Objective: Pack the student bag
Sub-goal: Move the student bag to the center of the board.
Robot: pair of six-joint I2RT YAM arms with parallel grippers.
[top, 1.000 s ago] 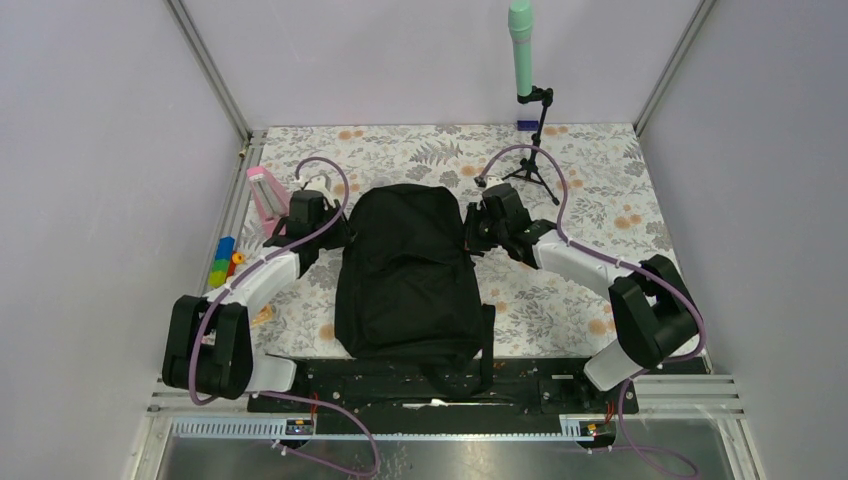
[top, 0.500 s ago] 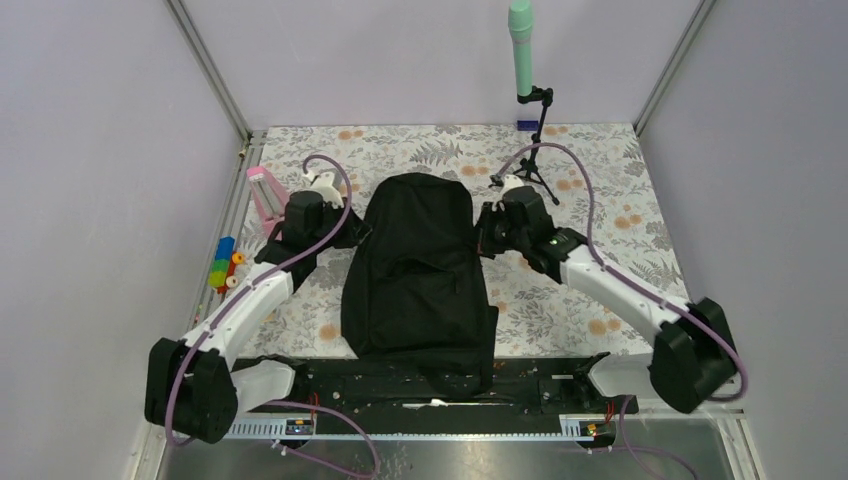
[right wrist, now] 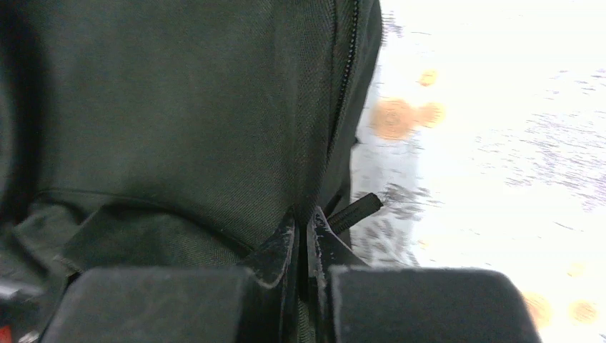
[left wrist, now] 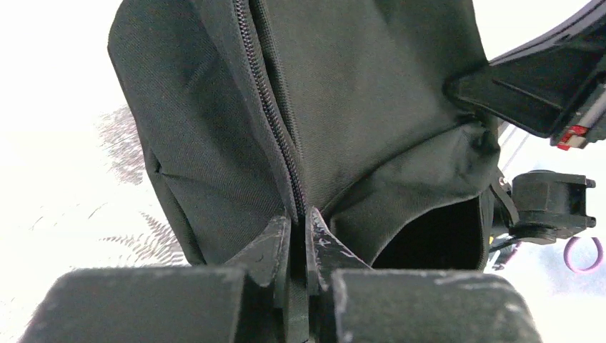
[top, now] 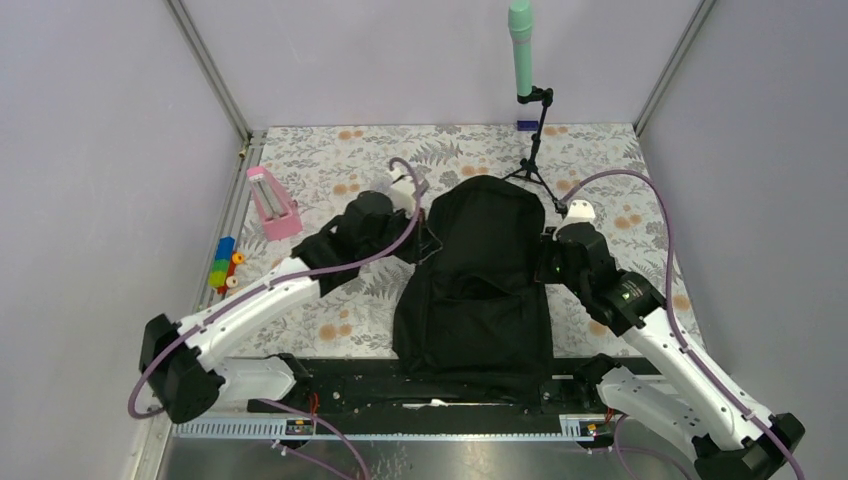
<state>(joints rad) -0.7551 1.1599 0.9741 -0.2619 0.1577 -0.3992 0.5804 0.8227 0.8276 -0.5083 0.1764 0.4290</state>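
— While you have it pinched, where does the student bag (top: 470, 280) sit?
— Centre-right on the floral surface (top: 330, 170), its bottom at the near edge. My left pincer (top: 427, 240) is clenched on fabric beside the zip (left wrist: 275, 121); my right pincer (top: 545, 264) is clenched on the bag's right edge.
— And doing it well?
— I judge both grips should lift and pull apart evenly, so the fabric stays taut without twisting or slipping free.

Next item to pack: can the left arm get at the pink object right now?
Probably not yet. The left gripper is shut on the edge of the bag, so it must let go first. The pink object stands in the open to that arm's left, with nothing between them.
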